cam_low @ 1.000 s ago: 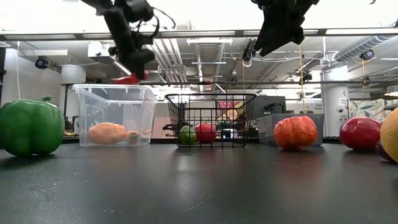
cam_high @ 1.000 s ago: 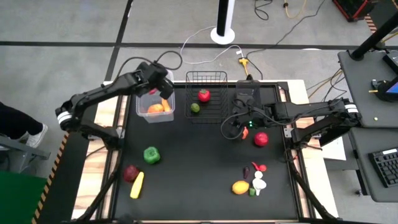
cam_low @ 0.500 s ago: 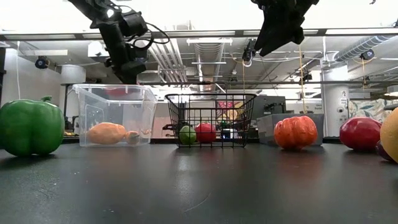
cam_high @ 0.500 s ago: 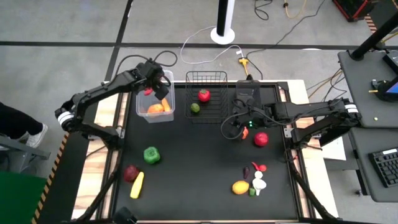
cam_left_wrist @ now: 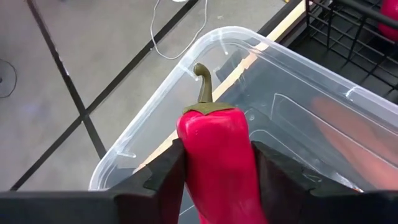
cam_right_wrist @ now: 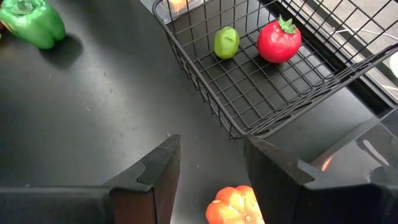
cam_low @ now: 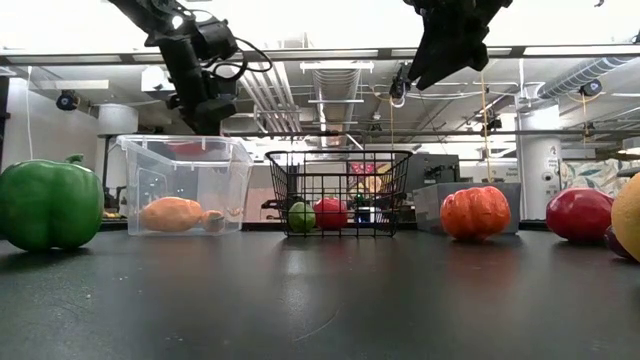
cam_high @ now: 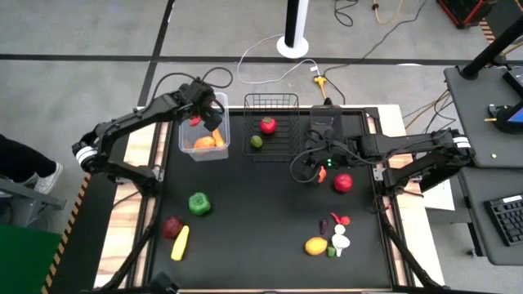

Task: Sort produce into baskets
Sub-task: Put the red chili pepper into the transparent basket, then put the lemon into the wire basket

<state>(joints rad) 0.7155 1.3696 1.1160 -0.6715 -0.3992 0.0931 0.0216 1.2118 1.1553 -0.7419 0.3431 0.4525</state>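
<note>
My left gripper [cam_high: 204, 114] is shut on a red chili pepper [cam_left_wrist: 214, 155] with a green stem [cam_left_wrist: 203, 84], held at the open top of the clear plastic tub [cam_high: 204, 153]. Through the tub wall [cam_low: 180, 185] the pepper shows as a red patch [cam_low: 185, 148]. An orange vegetable [cam_high: 206, 141] lies on the tub's floor. The black wire basket [cam_high: 282, 102] holds a red tomato [cam_high: 268, 125] and a green lime [cam_high: 256, 141]. My right gripper [cam_right_wrist: 211, 180] is open, high above an orange pumpkin-like piece [cam_right_wrist: 236, 208] beside the dark smoky bin [cam_high: 323, 131]. My left gripper pinches the pepper's body between its two fingers [cam_left_wrist: 165, 174], just behind the stem end [cam_left_wrist: 211, 121]. The pepper lies along the fingers, its stem pointing away from the gripper. The fingers slant down over the tub. The pepper is lifted clear of the tub's floor.
On the mat lie a green bell pepper [cam_high: 198, 203], a dark red fruit [cam_high: 172, 226], a yellow piece [cam_high: 180, 242], a red fruit [cam_high: 343, 182] and a cluster with a yellow lemon [cam_high: 316, 245] at the near right. A person's legs [cam_high: 24, 167] show at the left.
My left gripper has gone down with the red pepper, from above the tub's rim to inside its open top, and has then stayed still. It has kept its hold.
</note>
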